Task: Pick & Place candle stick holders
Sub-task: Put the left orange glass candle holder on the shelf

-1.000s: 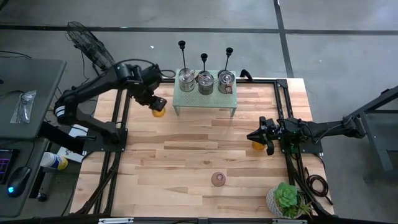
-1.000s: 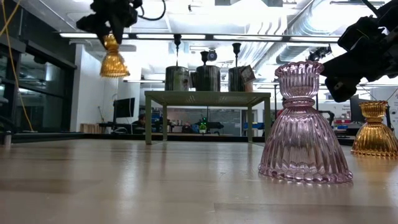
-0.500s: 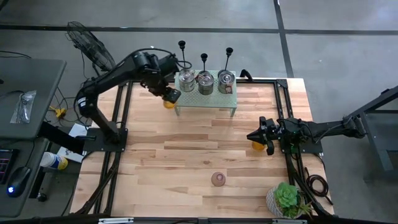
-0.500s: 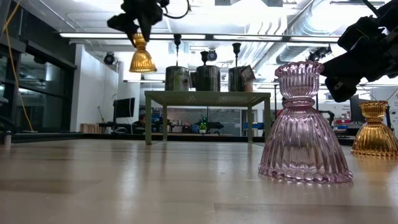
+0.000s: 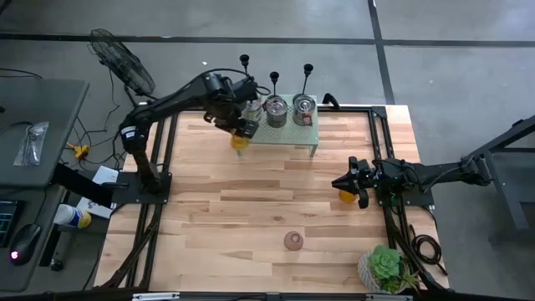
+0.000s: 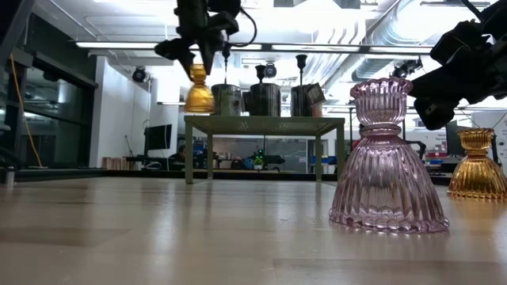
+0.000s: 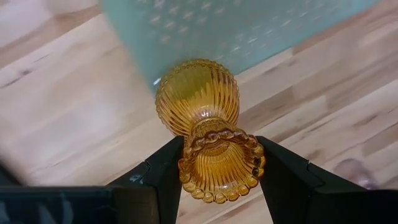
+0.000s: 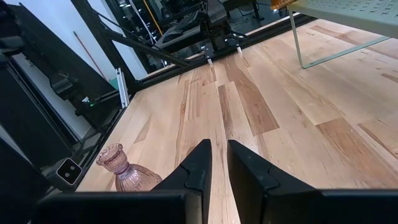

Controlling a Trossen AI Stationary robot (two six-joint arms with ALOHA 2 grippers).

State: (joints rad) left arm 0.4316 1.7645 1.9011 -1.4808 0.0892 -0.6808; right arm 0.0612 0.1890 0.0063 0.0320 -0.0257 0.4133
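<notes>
My left gripper [image 5: 238,132] is shut on an amber ribbed glass candle stick holder [image 6: 199,91], which it carries in the air at the left end of a small pale green shelf [image 5: 280,134]. In the left wrist view the holder's bell-shaped foot [image 7: 197,93] hangs over the shelf's corner [image 7: 249,25]. A pink glass holder [image 5: 292,241] stands on its foot near the table's front. A second amber holder [image 5: 344,197] stands at the right, just under my right gripper [image 5: 343,184], which is slightly open, level and touches nothing. My left gripper pinches the amber holder's beaded top cup [image 7: 219,163] between its two fingers [image 7: 163,174], one on each side. The fingers come from above, pointing steeply down. The holder hangs upright below them, foot down, clear of the table and about level with the shelf top.
Three metal tins [image 5: 276,107] stand on the shelf, with thin black sticks with cup tops [image 5: 273,78] rising behind them. A potted plant [image 5: 386,267] sits at the near right corner. Bare wood lies between the shelf and the pink holder [image 8: 124,171].
My left gripper has carried the amber holder toward the table's right edge, from well left of the shelf to the shelf's left end, sinking slightly. The holder has stayed upright and clear of the table. The grip has not changed.
</notes>
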